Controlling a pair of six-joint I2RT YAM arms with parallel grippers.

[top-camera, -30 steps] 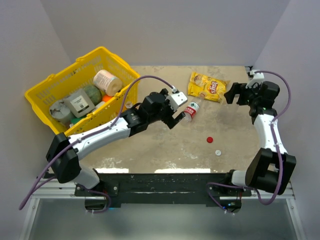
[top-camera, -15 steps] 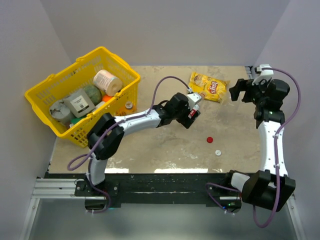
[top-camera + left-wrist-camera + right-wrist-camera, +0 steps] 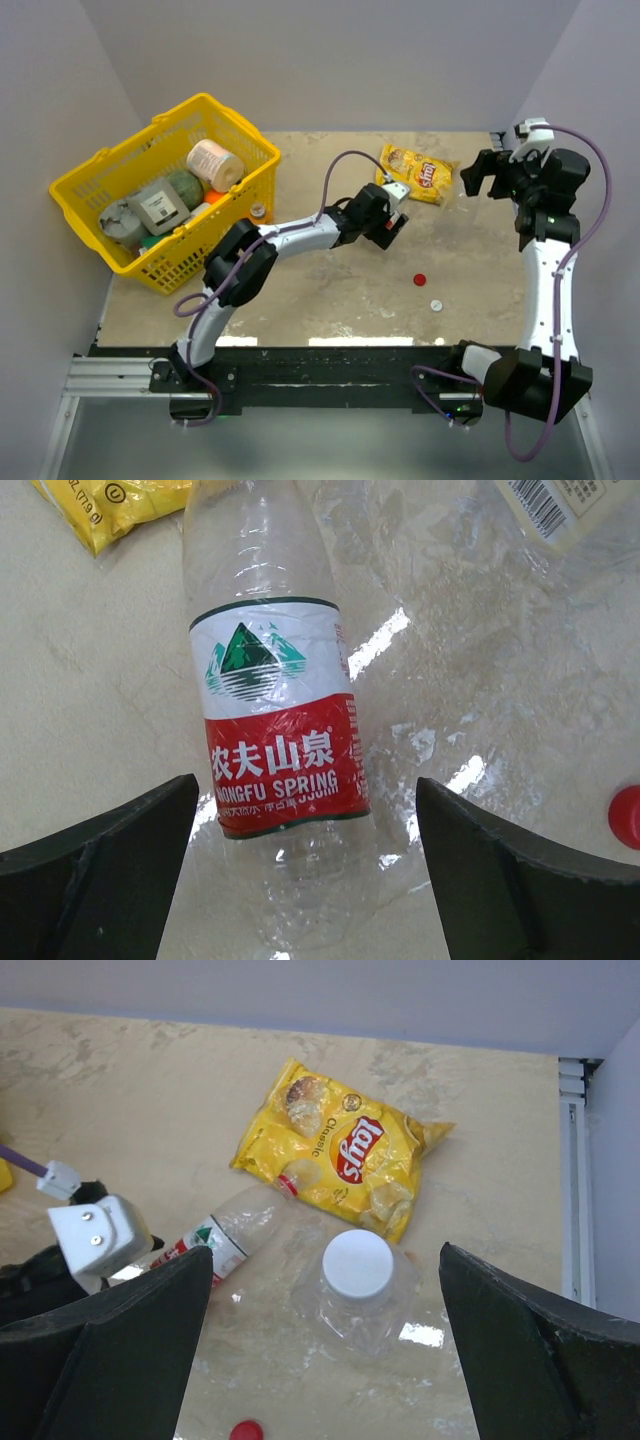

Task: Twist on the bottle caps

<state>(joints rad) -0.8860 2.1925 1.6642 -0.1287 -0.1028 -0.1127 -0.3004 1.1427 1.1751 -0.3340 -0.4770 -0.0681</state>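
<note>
- The left gripper [image 3: 305,790] reaches out over the middle of the table [image 3: 330,290]. Its jaws are spread wide on either side of a lying bottle, clear of it and holding nothing.
- Far left, a yellow basket [image 3: 190,245] packed with groceries sits on the table.
- The labelled bottle [image 3: 280,750] is clear plastic with a red-and-white label. It lies on its side, its neck end up against the chip bag.
- The yellow chip bag [image 3: 345,1155] lies flat toward the back.
- The red cap [image 3: 420,279] lies loose on the table, nearer the arms than the lying bottle. The loose white cap [image 3: 437,304] is near it, not touching.
- An upright clear bottle [image 3: 385,1320] stands just beside the bag, and the other white cap [image 3: 357,1263] sits on its neck. I cannot tell how tight it is.
- The right gripper [image 3: 325,1250] hangs high above that upright bottle, jaws wide apart and empty.
</note>
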